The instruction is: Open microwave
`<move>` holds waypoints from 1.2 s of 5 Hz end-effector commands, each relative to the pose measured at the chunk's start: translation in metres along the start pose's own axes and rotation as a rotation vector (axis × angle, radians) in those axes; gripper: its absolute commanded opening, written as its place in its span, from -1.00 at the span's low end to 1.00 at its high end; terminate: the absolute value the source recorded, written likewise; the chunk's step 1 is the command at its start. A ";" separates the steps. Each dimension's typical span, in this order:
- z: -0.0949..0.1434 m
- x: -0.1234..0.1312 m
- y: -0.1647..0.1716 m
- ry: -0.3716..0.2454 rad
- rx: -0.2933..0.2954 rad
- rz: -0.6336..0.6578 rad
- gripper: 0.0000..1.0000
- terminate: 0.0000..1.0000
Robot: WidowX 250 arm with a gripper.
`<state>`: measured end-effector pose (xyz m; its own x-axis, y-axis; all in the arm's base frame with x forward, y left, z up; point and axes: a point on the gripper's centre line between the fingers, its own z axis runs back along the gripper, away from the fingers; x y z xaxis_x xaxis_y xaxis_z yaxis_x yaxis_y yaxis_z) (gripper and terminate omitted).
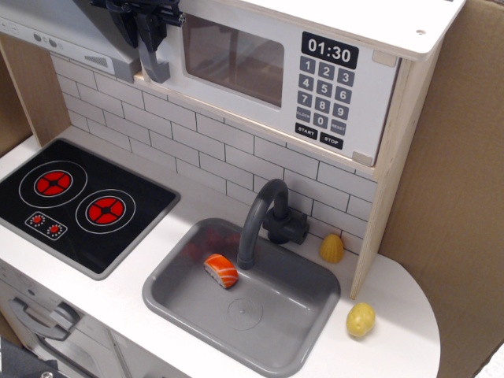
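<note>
The white microwave (236,59) sits in a pale wood casing at the top, with a clear window and a black keypad (323,94) under a clock reading 01:30. Its door looks closed flat against the casing. The grey vertical bar handle (154,64) is at the door's left edge. My black gripper (146,20) is at the top left, with its fingers drawn in around the upper part of the handle. Only the handle's lower part shows below the fingers.
A grey range hood (55,31) is left of the microwave. Below are a black stovetop (79,205) with red rings and a grey sink (272,319) holding a salmon sushi piece (221,270). There is also a grey faucet (256,220). Two yellow toy foods (331,248) (361,319) lie right; cardboard (457,197) walls the right side.
</note>
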<state>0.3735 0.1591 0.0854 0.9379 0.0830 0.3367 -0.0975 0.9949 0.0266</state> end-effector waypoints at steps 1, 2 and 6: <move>0.033 -0.032 0.002 -0.031 -0.008 -0.067 -1.00 -1.00; 0.042 -0.054 -0.002 -0.016 -0.042 -0.088 -1.00 -1.00; 0.115 -0.023 -0.029 0.169 -0.155 0.247 1.00 -1.00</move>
<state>0.3149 0.1203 0.1618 0.9402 0.3256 0.1005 -0.3031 0.9338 -0.1902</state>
